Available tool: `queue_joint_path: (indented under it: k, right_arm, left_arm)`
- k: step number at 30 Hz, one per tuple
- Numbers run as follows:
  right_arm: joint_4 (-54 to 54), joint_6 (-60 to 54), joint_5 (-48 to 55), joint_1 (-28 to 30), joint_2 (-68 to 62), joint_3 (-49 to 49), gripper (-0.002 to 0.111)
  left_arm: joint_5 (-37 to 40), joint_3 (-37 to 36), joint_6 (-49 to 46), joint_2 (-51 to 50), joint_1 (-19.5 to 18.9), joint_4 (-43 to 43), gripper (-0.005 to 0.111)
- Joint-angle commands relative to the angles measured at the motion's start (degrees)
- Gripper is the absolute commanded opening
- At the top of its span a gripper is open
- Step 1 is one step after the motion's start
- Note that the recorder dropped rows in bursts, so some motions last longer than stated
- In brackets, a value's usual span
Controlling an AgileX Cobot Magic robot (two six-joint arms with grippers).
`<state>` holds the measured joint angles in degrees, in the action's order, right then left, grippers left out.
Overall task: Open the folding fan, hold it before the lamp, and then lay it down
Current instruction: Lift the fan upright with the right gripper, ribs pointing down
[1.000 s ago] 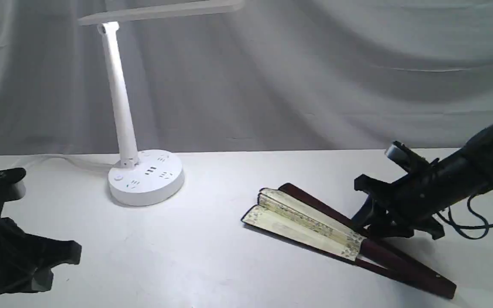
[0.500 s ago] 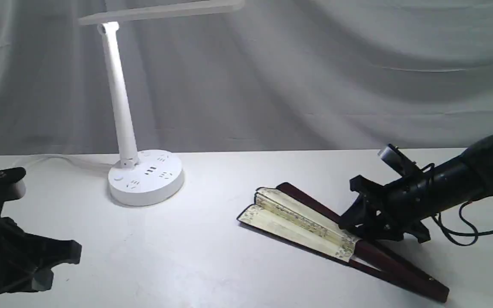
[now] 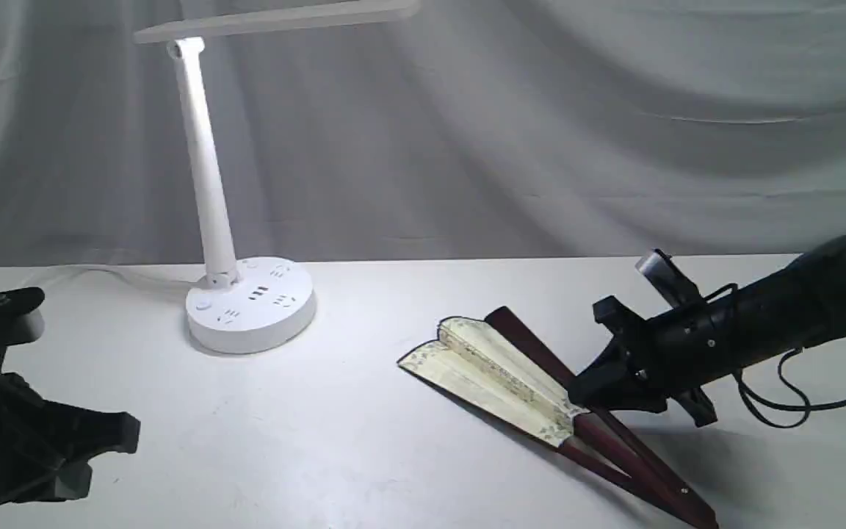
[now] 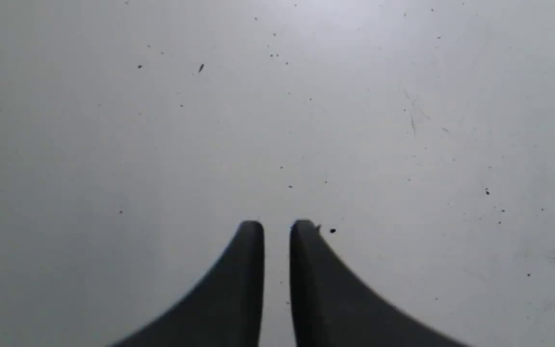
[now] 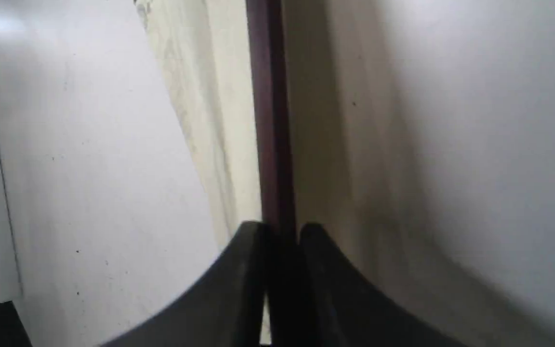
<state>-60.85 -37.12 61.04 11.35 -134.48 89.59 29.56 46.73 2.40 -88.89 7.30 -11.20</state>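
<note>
Since a moment ago the right gripper (image 3: 586, 383) has slid lower and further left, and the fan (image 3: 482, 366) has swung with it: its handle end now points more toward the near side, and its paper end sits a little further left. That gripper is pinching the fan's far dark-red outer stick, close to where the paper ends. The right wrist view shows it plainly, with the two black fingers of the gripper (image 5: 282, 232) closed on the dark-red stick of the fan (image 5: 268, 120) and cream paper beside it.

The fan is only partly spread, a narrow wedge of cream pleats with a patterned edge, and the two dark-red sticks meet at the handle end. It lies on the white table (image 3: 320, 455), right of the middle. I cannot tell whether the pinched side is lifted off the table.

The lamp (image 3: 206, 184) stands well apart from the fan, back on the left, with its round base on the table and its flat head up high. The left gripper (image 3: 111, 435) hangs low at the left edge, far from the fan. In its wrist view the left gripper (image 4: 276, 230) has its fingers almost together, with only a slit between them and nothing in it, over bare table.
</note>
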Motion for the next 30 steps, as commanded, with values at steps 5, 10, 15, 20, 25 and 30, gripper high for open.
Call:
queue_joint_path:
  k: [5,10,15,20,25,30]
  right_arm:
    - [-5.4,-1.9,4.8,0.0,0.1,-0.1,0.006]
    - [-12.8,-3.1,8.1,0.0,0.1,-0.1,0.006]
    - [-18.6,-3.5,8.9,0.0,0.1,-0.1,0.006]
    - [-25.1,-4.6,8.9,0.0,0.1,-0.1,0.006]
    - [-27.3,-3.9,8.9,0.0,0.1,-0.1,0.006]
    - [-30.6,-2.1,8.9,0.0,0.1,-0.1,0.006]
  left_arm:
    - [-1.1,0.2,0.1,0.0,0.3,-0.7,0.009]
    - [-1.3,0.2,0.1,0.0,0.3,-0.7,0.009]
    - [-1.3,0.2,0.1,0.0,0.3,-0.7,0.009]
    - [-1.3,0.2,0.1,0.0,0.3,-0.7,0.009]
    - [-1.3,0.2,0.1,0.0,0.3,-0.7,0.009]
    - [-1.3,0.2,0.1,0.0,0.3,-0.2,0.009]
